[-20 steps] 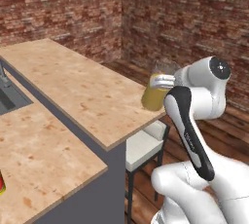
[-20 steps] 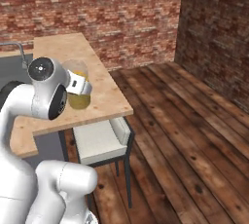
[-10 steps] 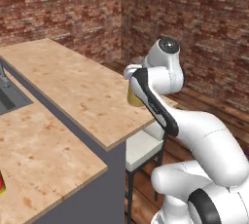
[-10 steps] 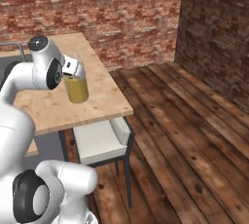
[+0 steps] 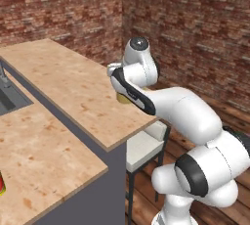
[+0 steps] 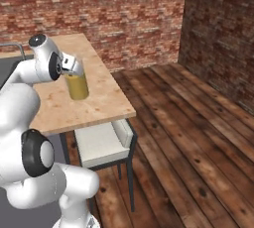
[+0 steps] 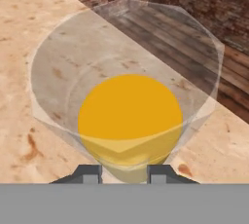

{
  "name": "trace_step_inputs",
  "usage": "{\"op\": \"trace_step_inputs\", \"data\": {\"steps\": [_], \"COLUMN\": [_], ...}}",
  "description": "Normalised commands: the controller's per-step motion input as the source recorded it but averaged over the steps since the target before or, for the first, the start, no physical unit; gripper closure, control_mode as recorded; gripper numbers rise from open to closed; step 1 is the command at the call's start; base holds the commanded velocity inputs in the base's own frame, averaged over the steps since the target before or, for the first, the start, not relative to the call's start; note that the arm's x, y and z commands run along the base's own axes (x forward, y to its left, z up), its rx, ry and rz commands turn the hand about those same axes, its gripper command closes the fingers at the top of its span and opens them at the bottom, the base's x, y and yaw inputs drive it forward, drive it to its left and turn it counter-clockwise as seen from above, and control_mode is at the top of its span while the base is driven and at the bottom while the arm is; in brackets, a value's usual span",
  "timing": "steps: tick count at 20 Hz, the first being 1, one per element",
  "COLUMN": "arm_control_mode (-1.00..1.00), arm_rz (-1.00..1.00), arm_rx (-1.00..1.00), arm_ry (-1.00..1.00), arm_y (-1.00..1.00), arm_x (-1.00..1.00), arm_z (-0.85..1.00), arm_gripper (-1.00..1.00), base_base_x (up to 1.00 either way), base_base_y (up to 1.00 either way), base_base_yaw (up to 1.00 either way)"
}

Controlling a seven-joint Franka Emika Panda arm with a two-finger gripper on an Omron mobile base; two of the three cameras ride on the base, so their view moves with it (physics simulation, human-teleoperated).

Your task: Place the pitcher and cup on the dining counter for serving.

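Amber liquid inside the clear glass pitcher [image 6: 78, 85], seen left of centre in the right base view, standing upright on the light wood-grain dining counter [image 6: 99, 98] or just above it; contact with the slab cannot be told. Held from above by the gripper [image 6: 73, 68], at the top of the glass. In the left base view, only a small yellow part of the pitcher [image 5: 123, 99] visible in the middle of the frame, mostly hidden behind the white arm, over the dining counter [image 5: 63, 82] near its right edge. From the hand view, looking down at a slant into the pitcher [image 7: 129, 116]: round yellow disc in the centre, clear rim wide around it, wood grain of the dining counter [image 7: 29, 47] behind on the left and upper left. Two dark fingertips [image 7: 87, 173] at the bottom of that frame, set narrow at the near rim of the glass, closed on the pitcher wall as far as can be seen. White chair [image 6: 101, 140] under the counter edge, lower centre of the right base view. Grey sink [image 5: 10, 102] at the left edge of the left base view. Red brick wall [image 6: 124, 14] across the top, dark wooden floor [image 6: 198, 138] at the right.
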Motion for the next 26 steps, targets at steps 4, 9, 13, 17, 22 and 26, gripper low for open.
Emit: {"op": "trace_step_inputs", "data": {"steps": [4, 9, 13, 17, 22, 26], "arm_control_mode": [-1.00, -1.00, -1.00, -1.00, -1.00, -1.00], "arm_rz": [0.00, 0.01, 0.03, 0.03, 0.02, 0.00], "arm_rx": [0.04, 0.07, 0.01, 0.00, 0.00, 0.00], "arm_ry": [0.00, 0.00, 0.00, 0.00, 0.00, 0.00], "arm_y": [0.10, 0.00, 0.00, 0.00, 0.00, 0.00], "arm_x": [0.63, 0.20, 0.00, 0.00, 0.00, 0.01], "arm_z": [-0.23, -0.37, -0.50, -0.35, -0.23, -0.03], "arm_gripper": [1.00, 1.00, 1.00, 1.00, -1.00, -1.00], "base_base_x": [0.00, 0.00, 0.00, 0.00, 0.00, 0.00], "base_base_y": [0.00, 0.00, 0.00, 0.00, 0.00, 0.00], "base_base_yaw": [0.00, 0.00, 0.00, 0.00, 0.00, 0.00]}}
